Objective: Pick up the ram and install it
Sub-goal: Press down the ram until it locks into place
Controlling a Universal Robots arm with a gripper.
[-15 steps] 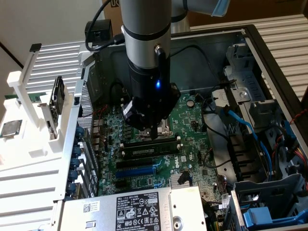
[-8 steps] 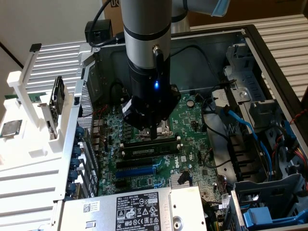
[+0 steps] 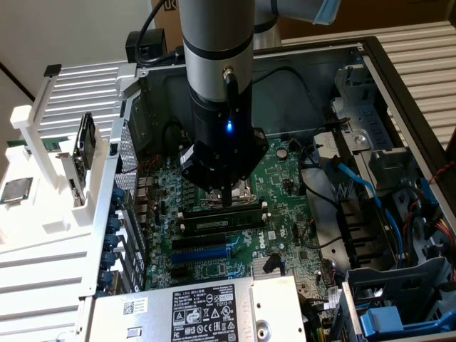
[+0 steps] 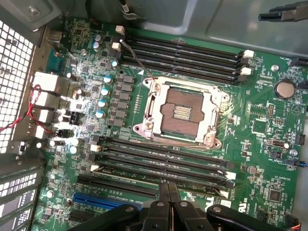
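The ram [image 3: 214,224] is a long dark stick with a pale label. It stands on edge in a memory slot just in front of the processor socket [image 4: 180,113], on the green motherboard [image 3: 285,178]. My gripper [image 3: 226,201] hangs straight down over the middle of the ram, its tip right at the stick's top edge; whether it touches, I cannot tell. In the wrist view the gripper [image 4: 168,190] is shut, its two black fingers [image 4: 161,202] pressed together with nothing between them, over the nearer bank of memory slots [image 4: 163,161].
The open computer case surrounds the board. A silver power supply [image 3: 206,313] sits at the front and blue cables [image 3: 356,182] and drive bays lie on the exterior view's right. A white parts rack [image 3: 43,214] stands at the left. Another bank of black slots [image 4: 183,53] lies beyond the socket.
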